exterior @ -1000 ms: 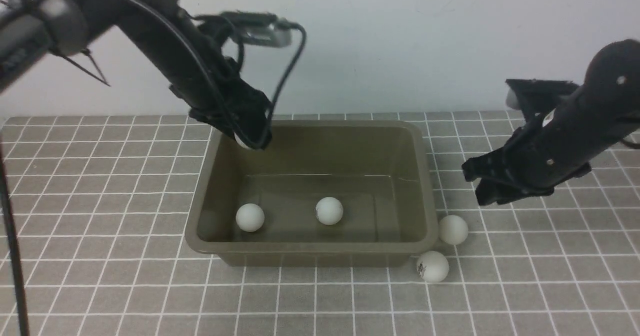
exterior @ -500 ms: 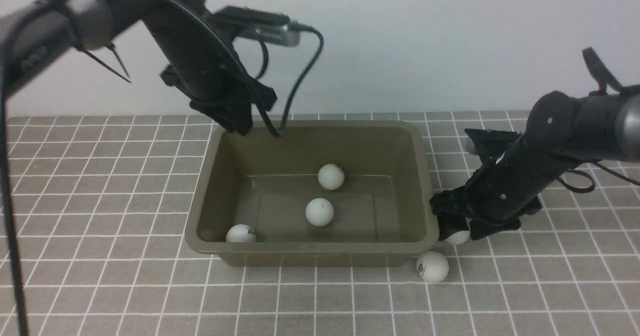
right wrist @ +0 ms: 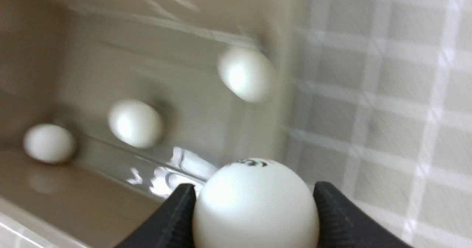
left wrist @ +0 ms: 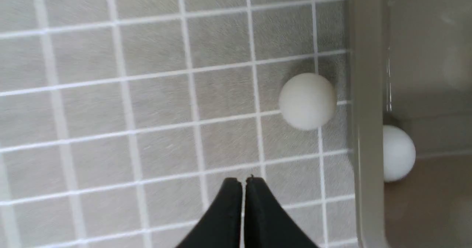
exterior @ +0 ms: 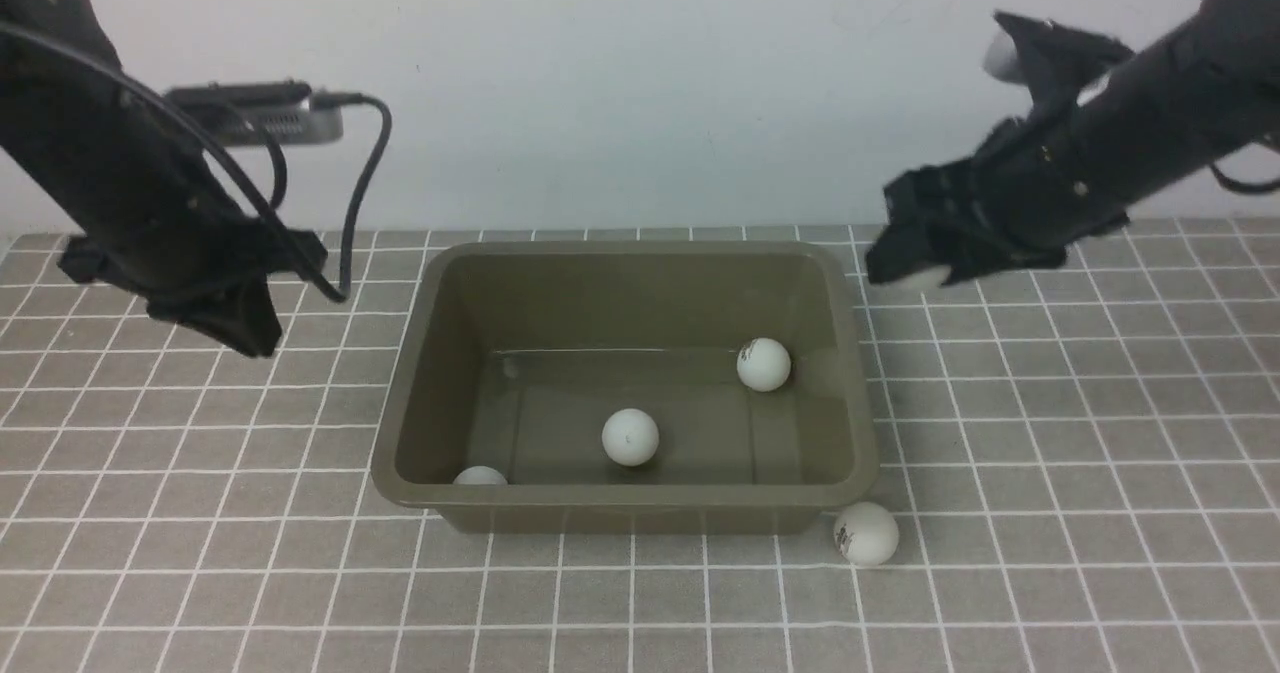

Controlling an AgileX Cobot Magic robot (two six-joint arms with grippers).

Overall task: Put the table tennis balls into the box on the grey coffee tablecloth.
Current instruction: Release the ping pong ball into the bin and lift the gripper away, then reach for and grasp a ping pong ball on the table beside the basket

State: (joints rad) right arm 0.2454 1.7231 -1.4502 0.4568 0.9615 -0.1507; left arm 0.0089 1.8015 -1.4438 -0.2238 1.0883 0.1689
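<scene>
The right end effector [exterior: 915,273], its ribbed black fingers clamped on a matte white table tennis ball [right wrist: 254,207] printed with a dark logo, hangs raised beside the far right corner of the box [exterior: 640,499]. The left end effector [left wrist: 243,181], its tapered tips pressed together and empty, hovers over the grey coffee tablecloth [exterior: 1050,453] left of the box. Three more balls [exterior: 630,437] lie on the glossy floor of the rounded olive-green tray, which sits mid-cloth. A loose ball [exterior: 866,533] rests on the white-gridded cloth at the box's near right corner.

Left jaws shut, right jaws gripping.
</scene>
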